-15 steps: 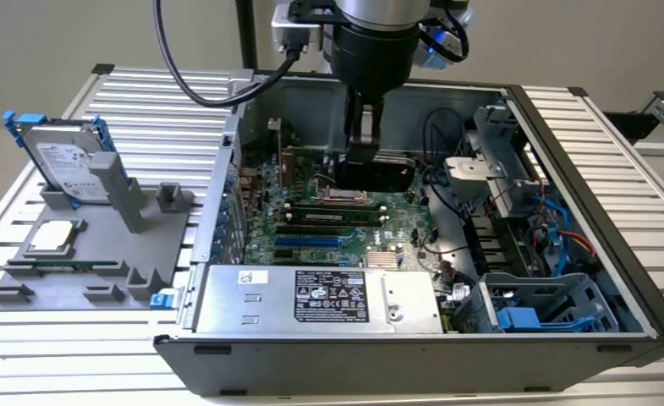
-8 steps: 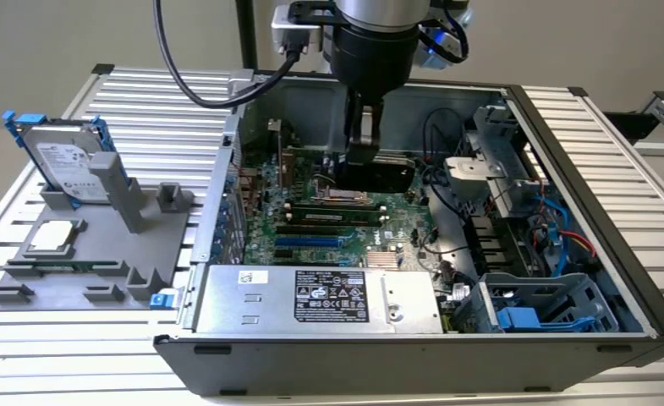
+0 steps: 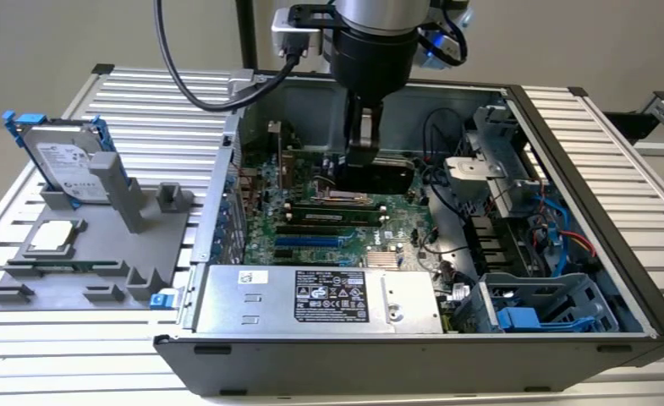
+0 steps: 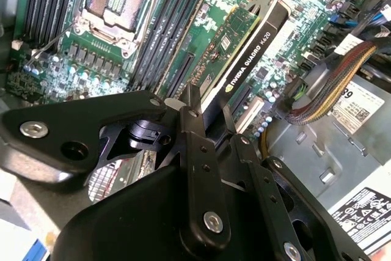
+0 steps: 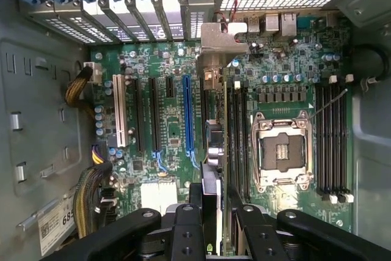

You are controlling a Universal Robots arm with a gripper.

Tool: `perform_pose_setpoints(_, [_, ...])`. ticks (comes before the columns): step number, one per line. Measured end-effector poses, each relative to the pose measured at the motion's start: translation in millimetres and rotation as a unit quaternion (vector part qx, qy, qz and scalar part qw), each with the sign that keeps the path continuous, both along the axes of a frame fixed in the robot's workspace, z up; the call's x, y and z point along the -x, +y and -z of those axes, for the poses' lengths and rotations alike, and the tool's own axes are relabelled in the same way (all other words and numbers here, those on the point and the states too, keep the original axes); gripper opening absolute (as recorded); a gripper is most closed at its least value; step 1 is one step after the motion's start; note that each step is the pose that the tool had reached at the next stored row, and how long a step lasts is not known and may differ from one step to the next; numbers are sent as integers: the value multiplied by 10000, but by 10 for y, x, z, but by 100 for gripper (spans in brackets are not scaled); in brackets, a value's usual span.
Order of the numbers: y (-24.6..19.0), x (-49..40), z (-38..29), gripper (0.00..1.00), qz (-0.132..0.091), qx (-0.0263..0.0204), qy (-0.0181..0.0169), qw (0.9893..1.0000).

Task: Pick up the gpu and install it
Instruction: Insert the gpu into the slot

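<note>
The gpu (image 4: 244,53) stands edge-on over the motherboard (image 5: 168,151), and we see our gripper (image 4: 209,107) clamped tight on its edge.

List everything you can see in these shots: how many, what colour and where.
computer case: one, dark grey, open, on the slatted table
motherboard: one, green, inside the case
gpu: one, black and green, inside the case, held by the pincer
power supply: one, silver, inside the case
hard drive: one, silver with blue rails, standing in the grey fixture, exterior view's left
pincer: one, black, shut on the gpu
arm: one, black and silver, above the case
</note>
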State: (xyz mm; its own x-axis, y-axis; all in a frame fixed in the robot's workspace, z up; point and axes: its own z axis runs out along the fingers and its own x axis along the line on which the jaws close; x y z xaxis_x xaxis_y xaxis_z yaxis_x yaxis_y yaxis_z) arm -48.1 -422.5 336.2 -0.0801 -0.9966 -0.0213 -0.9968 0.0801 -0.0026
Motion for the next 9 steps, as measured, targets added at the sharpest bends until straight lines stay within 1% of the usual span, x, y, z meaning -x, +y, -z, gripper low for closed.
perform_pose_setpoints(9, [0, 0, 35, 0, 0, 2, 0, 10000])
